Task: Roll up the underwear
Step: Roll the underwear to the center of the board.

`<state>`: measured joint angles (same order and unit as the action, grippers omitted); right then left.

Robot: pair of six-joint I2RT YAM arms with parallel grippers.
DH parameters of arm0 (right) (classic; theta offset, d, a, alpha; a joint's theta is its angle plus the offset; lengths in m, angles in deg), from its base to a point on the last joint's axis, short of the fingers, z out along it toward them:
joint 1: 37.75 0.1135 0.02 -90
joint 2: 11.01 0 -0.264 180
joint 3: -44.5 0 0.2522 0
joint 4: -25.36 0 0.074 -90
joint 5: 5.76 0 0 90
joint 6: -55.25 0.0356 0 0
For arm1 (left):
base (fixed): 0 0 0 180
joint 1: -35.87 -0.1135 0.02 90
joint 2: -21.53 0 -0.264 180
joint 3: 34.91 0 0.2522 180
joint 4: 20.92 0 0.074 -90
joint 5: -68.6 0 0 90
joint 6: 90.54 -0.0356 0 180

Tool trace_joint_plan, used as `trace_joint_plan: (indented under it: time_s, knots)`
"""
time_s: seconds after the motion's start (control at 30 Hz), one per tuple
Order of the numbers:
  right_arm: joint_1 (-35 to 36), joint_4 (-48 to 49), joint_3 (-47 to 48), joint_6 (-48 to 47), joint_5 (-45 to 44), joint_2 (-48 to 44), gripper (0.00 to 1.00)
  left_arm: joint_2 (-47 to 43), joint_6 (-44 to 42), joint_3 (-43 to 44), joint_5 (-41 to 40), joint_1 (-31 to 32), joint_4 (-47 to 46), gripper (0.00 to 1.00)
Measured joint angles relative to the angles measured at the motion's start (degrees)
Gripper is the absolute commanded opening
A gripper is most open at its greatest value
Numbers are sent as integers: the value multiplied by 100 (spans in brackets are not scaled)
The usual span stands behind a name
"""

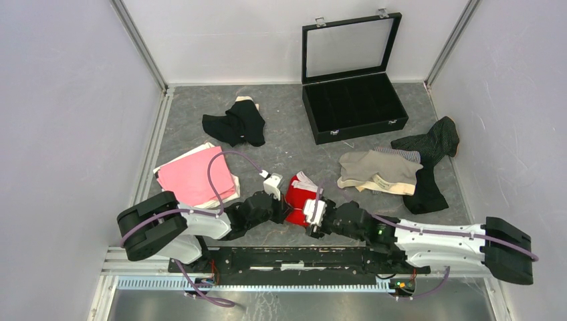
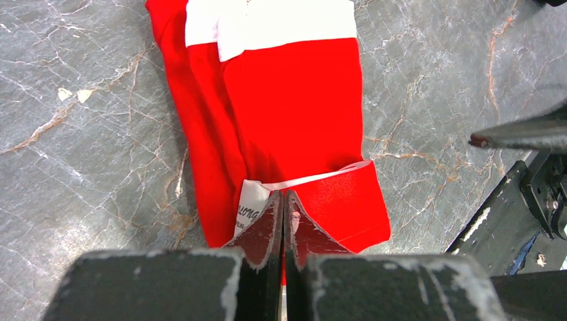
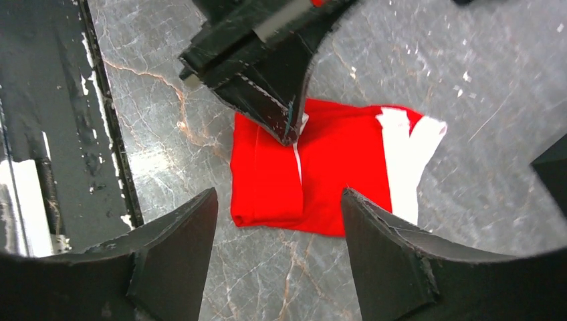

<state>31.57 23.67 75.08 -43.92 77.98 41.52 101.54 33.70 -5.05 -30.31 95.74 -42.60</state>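
The red underwear (image 1: pixel 299 194) lies folded flat on the desk (image 1: pixel 287 134). Its near end is just beside the black rail (image 3: pixel 40 134) along the desk's front edge, and bare marble shows round its other sides. Pink underwear (image 1: pixel 194 177) lies apart to its left and beige underwear (image 1: pixel 374 170) apart to its right. The left gripper (image 2: pixel 282 199) is closed tight, pinching the turned-up fold at the red underwear's near end. The right gripper (image 3: pixel 279 195) hovers above that end, spread wide and holding nothing.
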Motion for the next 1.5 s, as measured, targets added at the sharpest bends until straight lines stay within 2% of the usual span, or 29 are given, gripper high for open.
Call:
trace_joint_plan:
  time_s: [0.1,0.3,0.77,1.0,1.17,1.3,1.37,1.5]
  knots:
    - [396,269,-7,-516,-295,262,74,0,0,0,7,0,0,2]
    - [1102,649,0,-1471,-898,1390,75,17,0,9,22,0,0,2]
    - [1657,1325,535,-2688,-2041,2999,72,197,0,83,50,0,-98,2]
    - [1663,1705,535,-2973,-2511,3421,54,258,0,83,68,-2,-177,2]
    - [1681,1742,525,-2946,-2503,3552,32,278,0,83,68,-2,-205,2]
    - [1659,1738,479,-2863,-2439,3571,10,278,0,83,90,-7,-216,2]
    - [1641,1838,431,-2839,-2444,3558,2,273,9,81,87,-7,-216,2]
    - [1530,2162,177,-2736,-2299,3375,0,136,157,9,81,-42,-186,2]
